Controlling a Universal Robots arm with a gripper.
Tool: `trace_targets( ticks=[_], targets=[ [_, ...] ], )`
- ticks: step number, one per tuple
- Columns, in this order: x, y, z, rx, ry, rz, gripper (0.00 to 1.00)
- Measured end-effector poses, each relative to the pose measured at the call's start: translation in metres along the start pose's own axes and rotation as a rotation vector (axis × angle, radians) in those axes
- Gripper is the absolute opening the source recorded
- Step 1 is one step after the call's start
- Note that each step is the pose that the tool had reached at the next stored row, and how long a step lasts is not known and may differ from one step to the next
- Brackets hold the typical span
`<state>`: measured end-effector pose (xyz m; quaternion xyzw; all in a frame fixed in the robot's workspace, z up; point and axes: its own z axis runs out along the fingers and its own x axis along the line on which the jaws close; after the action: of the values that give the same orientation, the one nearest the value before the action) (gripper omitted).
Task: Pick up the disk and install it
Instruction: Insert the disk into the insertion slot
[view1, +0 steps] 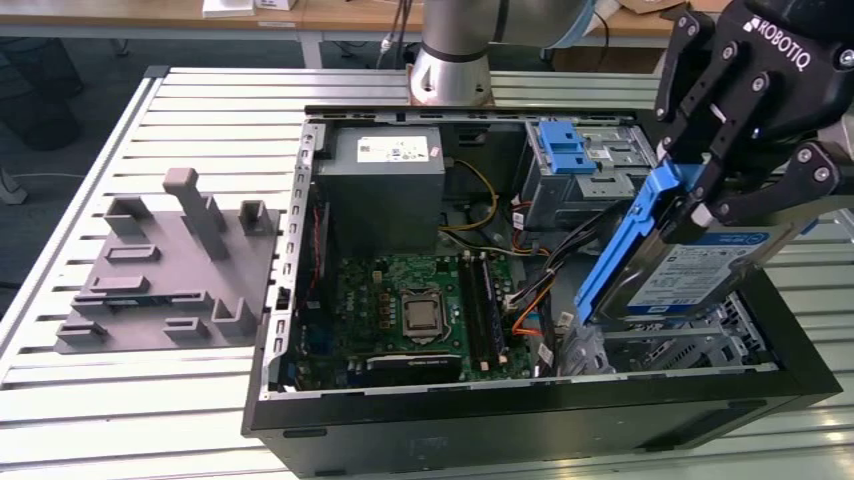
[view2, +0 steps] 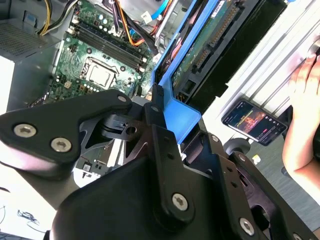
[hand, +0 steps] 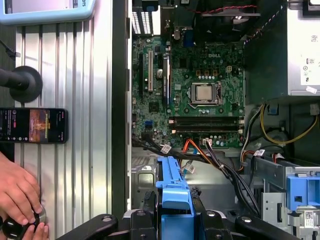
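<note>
The disk (view1: 694, 272) is a silver drive with a blue-and-white label and blue carrier rails. It hangs tilted, one end down, over the metal drive bay (view1: 683, 347) at the near corner of the open computer case on the exterior view's right. My gripper (view1: 721, 200) is shut on its upper end, the black fingers clasping both sides. In both wrist views the blue carrier (view2: 176, 109) (hand: 173, 192) sticks out from between my fingers toward the case. The drive's green circuit-board underside (view2: 210, 47) shows in the second wrist view.
Inside the case (view1: 287, 300) are a motherboard (view1: 414, 310), a grey power supply (view1: 387, 165), a cage with a blue latch (view1: 574, 150) and loose cables (view1: 534, 300). A grey fixture (view1: 160, 270) lies on the exterior view's left. A person's hand (hand: 17, 195) and a phone (hand: 32, 125) are beside the case.
</note>
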<state>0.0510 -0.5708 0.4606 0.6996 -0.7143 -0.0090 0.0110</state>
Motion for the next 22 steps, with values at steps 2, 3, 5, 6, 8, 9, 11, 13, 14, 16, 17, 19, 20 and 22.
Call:
trace_targets(
  ticks=[2, 3, 5, 6, 8, 9, 11, 13, 14, 16, 17, 19, 20, 22],
  targets=[
    [-0.0001, -0.0029, 0.0002, 0.0, 0.0, 0.0, 0.37],
    [-0.0001, -0.0045, 0.0004, 0.0, 0.0, 0.0, 0.37],
    [-0.0002, -0.0078, 0.0008, 0.0, 0.0002, 0.0, 0.37],
    [-0.0002, -0.0095, 0.0011, 0.0, 0.0001, 0.0, 0.37],
    [-0.0003, -0.0122, 0.002, 0.0, 0.0001, 0.0, 0.37],
    [-0.0005, -0.0135, 0.0025, 0.0, 0.0002, 0.0, 0.37],
    [-0.0007, -0.0147, 0.0034, 0.0, 0.0001, 0.0, 0.37],
    [-0.0007, -0.0147, 0.0042, 0.0033, -0.0002, 0.0, 0.37],
    [-0.0008, -0.0147, 0.0047, 0.0073, -0.0004, 0.0, 0.37],
    [-0.001, -0.0148, 0.0055, 0.0146, -0.0005, 0.0, 0.37],
    [-0.0013, -0.0149, 0.0059, 0.0156, -0.0005, 0.0, 0.37],
    [-0.0021, -0.0148, 0.0071, 0.0162, -0.0007, 0.0, 0.37],
    [-0.0027, -0.0149, 0.0078, 0.0163, -0.0007, 0.001, 0.37],
    [-0.0041, -0.0152, 0.0092, 0.0164, -0.0007, 0.001, 0.37]
  ],
)
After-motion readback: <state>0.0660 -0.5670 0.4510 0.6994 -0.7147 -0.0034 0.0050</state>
